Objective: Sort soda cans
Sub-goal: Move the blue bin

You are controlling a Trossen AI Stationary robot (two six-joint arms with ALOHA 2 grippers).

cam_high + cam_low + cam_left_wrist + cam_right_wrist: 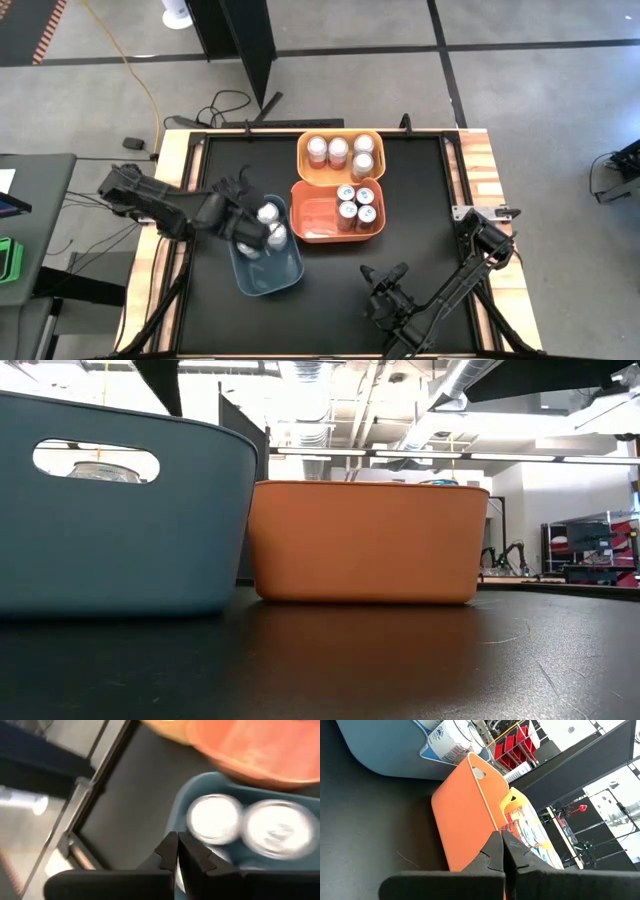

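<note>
Hovering over the blue bin [265, 262], the left tool [243, 232] has its fingers clenched together on nothing, as the left wrist view shows. It sits at the bin's 10 o'clock edge, and two silver-topped soda cans [272, 223] stand just beside it at about 2 o'clock, upright inside the bin; I judge the tool is empty because a can has just been set down there. From the bin, the red-orange bin [312, 222] lies at 1 o'clock, holding four blue-labelled cans [356, 204] packed in its right half. Beyond it at 12 o'clock the yellow-orange bin [304, 158] carries four pale cans [342, 153]. Each bin seems to gather one kind, so sorting looks nearly done; no loose can shows on the black worktop [420, 200]. Waiting at the worktop's 5 o'clock corner, the right tool [383, 278] is also clenched and empty.
</note>
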